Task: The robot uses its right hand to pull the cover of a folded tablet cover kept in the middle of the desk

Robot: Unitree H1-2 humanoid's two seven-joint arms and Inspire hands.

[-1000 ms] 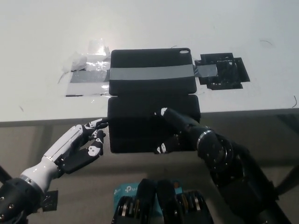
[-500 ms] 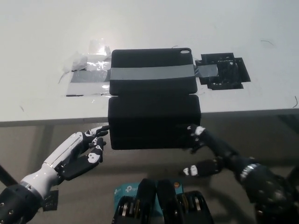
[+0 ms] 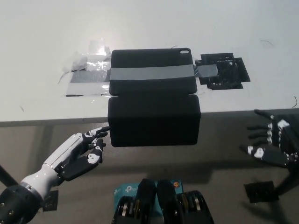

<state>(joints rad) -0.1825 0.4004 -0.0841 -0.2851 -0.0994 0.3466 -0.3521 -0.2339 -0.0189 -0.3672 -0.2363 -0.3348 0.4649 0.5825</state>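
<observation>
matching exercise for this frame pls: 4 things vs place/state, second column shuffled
1. tablet cover
2. opened flap
3. left hand
4. right hand

a. open, at the picture's right edge, off the desk
b. hangs over the desk's front edge
c. taped down with a grey strip
d. open, just left of the flap

Pairs: 1-c, 2-b, 3-d, 4-a

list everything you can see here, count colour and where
tablet cover: 1, black, opened out, back panel on the desk's middle, front flap hanging past the near edge
grey tape: 1 strip, across the cover's back panel and onto the desk at both sides
clear plastic scraps: a few, left of the cover
black patch: 1, right of the cover
desk: 1, white
left hand: white, open, lower left below the desk edge
right hand: black, open, far right, off the cover
</observation>
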